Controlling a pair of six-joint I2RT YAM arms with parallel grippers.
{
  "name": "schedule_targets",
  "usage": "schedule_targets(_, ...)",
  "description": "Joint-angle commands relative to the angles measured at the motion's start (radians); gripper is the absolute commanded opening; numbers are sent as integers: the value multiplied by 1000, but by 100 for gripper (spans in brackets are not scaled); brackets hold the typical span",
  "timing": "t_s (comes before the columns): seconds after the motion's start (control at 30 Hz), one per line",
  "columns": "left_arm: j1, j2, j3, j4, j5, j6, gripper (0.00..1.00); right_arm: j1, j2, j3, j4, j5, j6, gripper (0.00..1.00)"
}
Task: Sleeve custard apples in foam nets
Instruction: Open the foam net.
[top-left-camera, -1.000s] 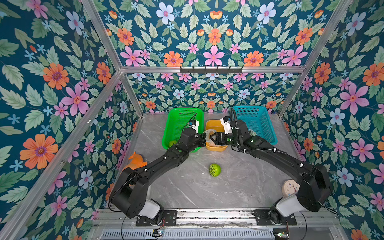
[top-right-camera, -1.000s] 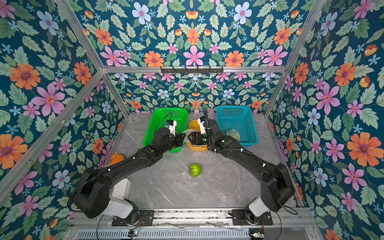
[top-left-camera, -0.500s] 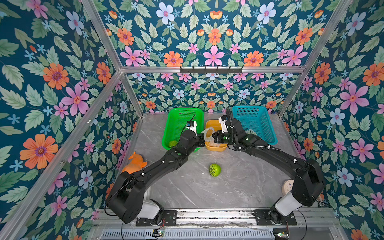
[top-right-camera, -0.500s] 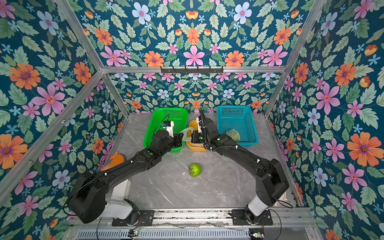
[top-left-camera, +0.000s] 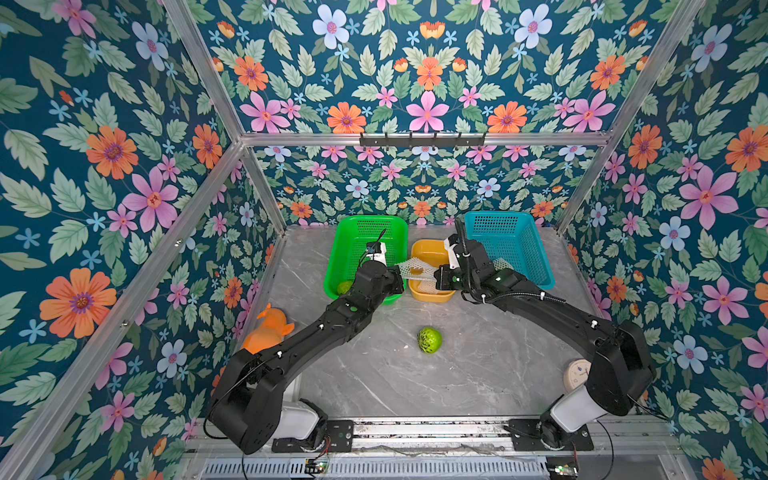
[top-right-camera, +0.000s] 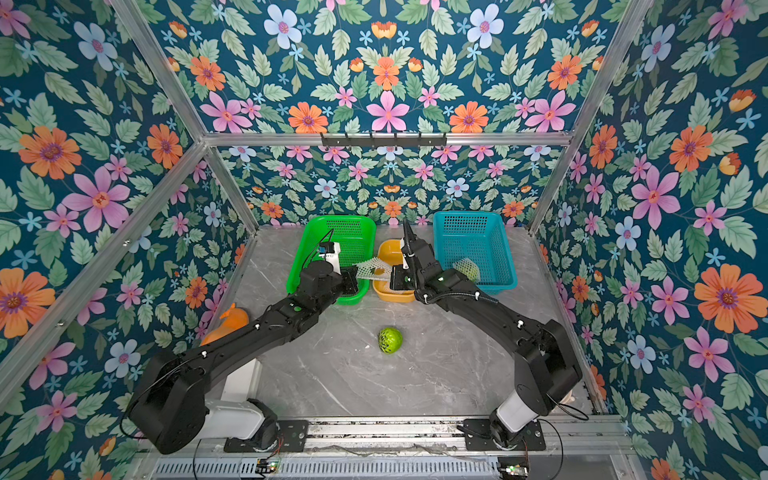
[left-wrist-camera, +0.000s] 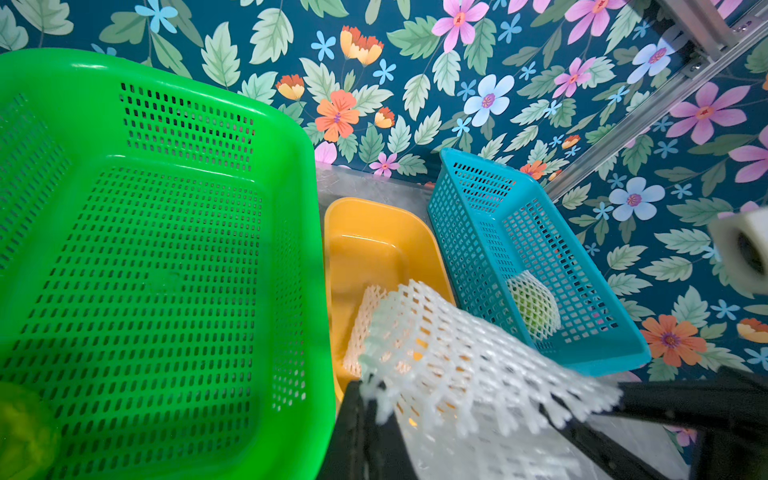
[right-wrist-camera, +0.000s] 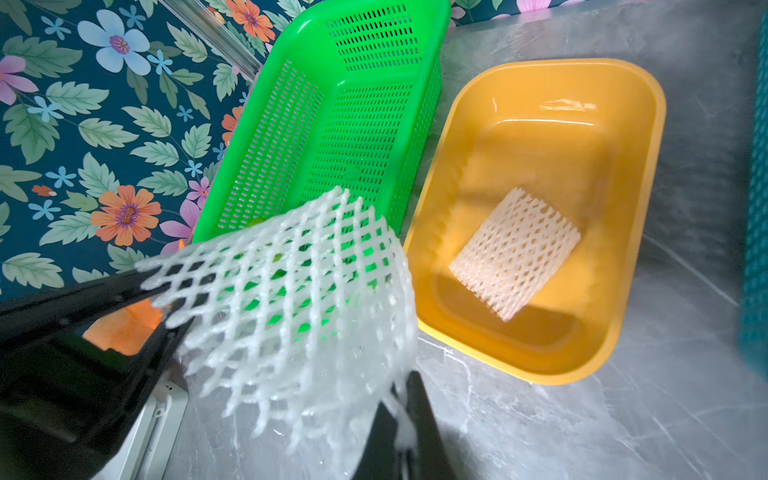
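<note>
While left and right jaws clamp one foam net (top-left-camera: 411, 266), custard apple (top-left-camera: 429, 340) lies bare

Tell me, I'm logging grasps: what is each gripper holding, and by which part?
Both hold one foam net over the yellow tub: the left gripper pinches one edge, the right gripper the opposite edge.

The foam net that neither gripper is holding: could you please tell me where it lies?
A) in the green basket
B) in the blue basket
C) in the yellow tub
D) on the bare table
C: in the right wrist view the loose foam net lies flat on the floor of the yellow tub.
</note>
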Motion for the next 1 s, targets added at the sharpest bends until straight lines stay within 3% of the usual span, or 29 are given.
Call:
schedule_targets(0.0,0,3,-2,28,40,18,0,0,5,5,52,-105,-8,8)
schedule_targets(0.1,-1,23,7,39,88,35,0,0,10,13,70,-193,-11,26)
schedule_targets(0.13,-1,28,9,40,95,43,0,0,7,15,67,-207,-14,39)
schedule_targets(0.23,-1,30,8,39,97,69,0,-1,-6,19,46,-231,-24,64)
schedule_targets(0.37,-1,22,-2,35,78,122,0,-12,-40,33,-10,-247,-50,83)
schedule_targets(0.6,-11,-14,-74,123,91,251,1,-86,-59,80,-96,-272,-1,81)
schedule_targets(0.97,-118,-84,-150,228,30,457,1,-106,68,147,-150,-371,84,78)
